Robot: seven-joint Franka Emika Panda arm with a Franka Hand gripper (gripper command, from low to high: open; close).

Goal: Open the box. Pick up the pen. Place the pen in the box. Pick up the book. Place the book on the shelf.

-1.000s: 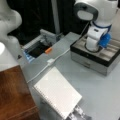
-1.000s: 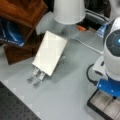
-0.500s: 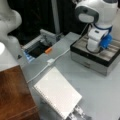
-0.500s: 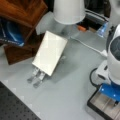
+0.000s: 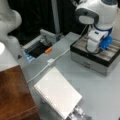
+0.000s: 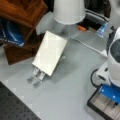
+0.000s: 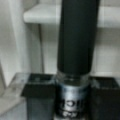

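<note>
Your gripper (image 7: 72, 100) is clamped on the pen (image 7: 76, 37): in the wrist view the two black fingers (image 7: 37, 95) press its silver middle section from either side, and the black barrel runs straight out ahead of them, filling the centre of that view. Pale beige compartment walls of the box (image 5: 96, 56) lie directly beyond the pen tip, so the pincer sits right over the open interior.

In a front view the white arm's wrist, with its blue fitting, hangs low over the box, whose beige dividers and silver-grey sides with the small front clasp are visible; the fingers themselves are hidden behind the wrist there. In a front view only a corner of the box (image 6: 100, 105) shows, just below the blue fitting.

Well away from your pincer, toward a front view's bottom left, the book (image 5: 57, 91) leans tilted on a metal stand (image 5: 80, 112); it shows in both front views. Beyond it stands the shelf (image 5: 13, 92), its reddish-brown top bare. A white cable (image 5: 50, 62) trails across the grey table (image 5: 100, 92) between book and box.
</note>
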